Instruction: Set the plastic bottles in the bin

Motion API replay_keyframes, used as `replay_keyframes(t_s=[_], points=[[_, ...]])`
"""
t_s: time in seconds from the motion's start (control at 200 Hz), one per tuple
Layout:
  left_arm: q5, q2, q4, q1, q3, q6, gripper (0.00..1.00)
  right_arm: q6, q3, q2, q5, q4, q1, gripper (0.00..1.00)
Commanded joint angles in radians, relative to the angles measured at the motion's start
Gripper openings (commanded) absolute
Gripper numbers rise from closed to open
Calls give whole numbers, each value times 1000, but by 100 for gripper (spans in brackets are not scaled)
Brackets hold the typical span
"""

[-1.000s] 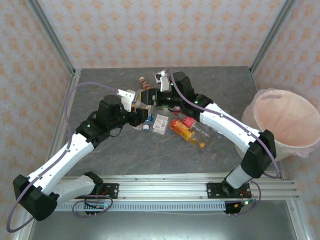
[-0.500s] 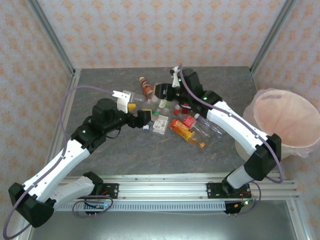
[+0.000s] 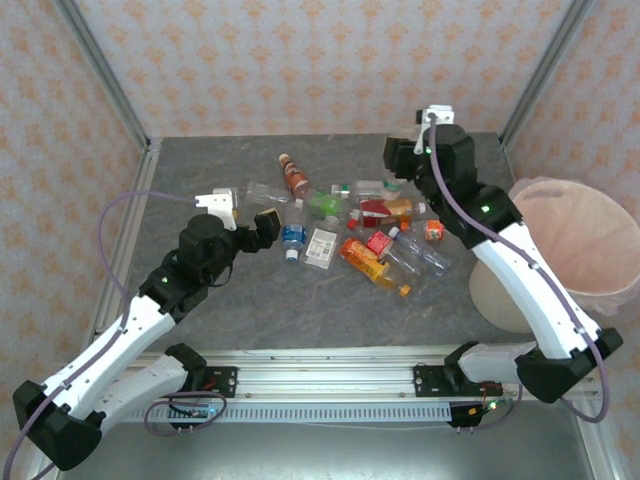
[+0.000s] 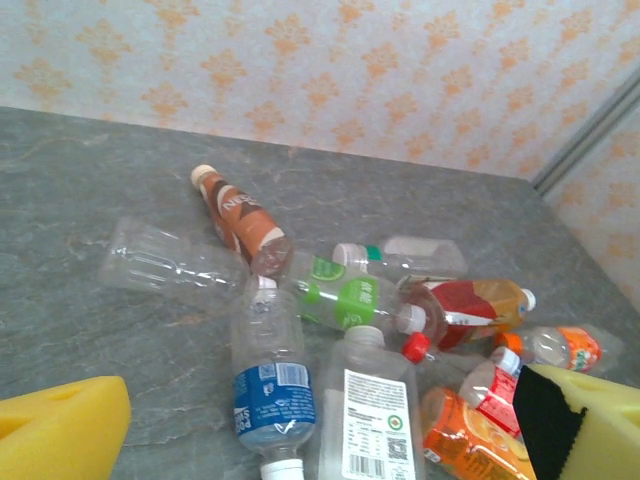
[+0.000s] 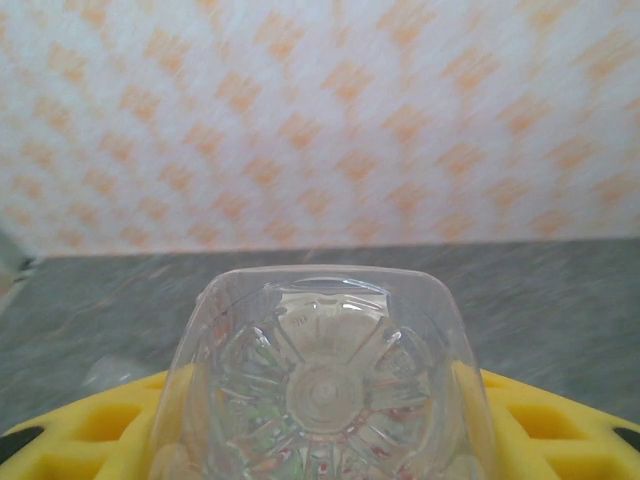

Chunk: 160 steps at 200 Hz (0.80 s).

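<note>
The plastic bottles lie in a loose heap on the far middle of the counter [image 3: 220, 300], none of them in the bin [image 3: 505, 290]. At the heap's far left a brown-labelled bottle [image 3: 291, 173] [image 4: 235, 212] points its cap toward the far edge, and a bare crushed bottle [image 3: 265, 192] [image 4: 165, 262] lies just beside it on the left. Nearer the front edge a blue-labelled bottle [image 3: 292, 237] [image 4: 270, 385] rests beside a flat white-labelled bottle [image 3: 320, 247] [image 4: 368, 415]. A green-labelled bottle [image 3: 322, 203] [image 4: 345, 295] lies across the middle, touching a red-labelled bottle [image 3: 375, 208] [image 4: 465, 305] on its right. An orange bottle [image 3: 368, 262] angles toward the front edge, and a small orange-labelled bottle [image 3: 433, 230] [image 4: 560, 347] sits at the heap's right end.

One more clear bottle [image 5: 325, 385] is off the counter: the right hand [image 3: 397, 158] [image 5: 325, 435] is clamped on it, its ribbed base facing the wrist camera between the yellow pads [image 5: 90, 435]. This hand hangs near the far edge, between the heap and the far right corner.

The bin stands at the right edge, well apart from the heap, its pink bag folded over the rim.

The left hand [image 3: 265, 222] hovers just left of the blue-labelled bottle with its fingers [image 4: 60, 430] spread wide, gripping nothing.
</note>
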Motion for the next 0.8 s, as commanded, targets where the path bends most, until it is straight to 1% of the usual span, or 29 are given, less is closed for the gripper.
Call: replay_keyframes(t_s=[0.0, 0.12, 0.245, 0.43, 0.51, 0.661, 0.736, 0.751, 0.796], points=[[-67, 35, 23, 6, -3, -36, 100, -138, 59, -69, 246, -50, -9, 31], [-48, 90, 38, 6, 11, -52, 100, -180, 87, -136, 365, -81, -23, 31], [-33, 141, 63, 6, 25, -68, 100, -237, 111, -180, 541, -122, -39, 31], [-17, 206, 66, 6, 56, -100, 100, -275, 191, -210, 655, -265, -158, 27], [-17, 222, 58, 6, 61, -119, 100, -272, 235, -214, 663, -336, -211, 26], [-28, 243, 41, 6, 61, -153, 100, -199, 279, -189, 642, -500, -306, 25], [-36, 256, 28, 6, 65, -153, 100, -172, 257, -175, 595, -551, -371, 25], [-38, 258, 24, 6, 66, -180, 100, -167, 249, -171, 584, -558, -386, 25], [-41, 265, 13, 6, 71, -192, 100, -159, 225, -161, 550, -573, -441, 25]])
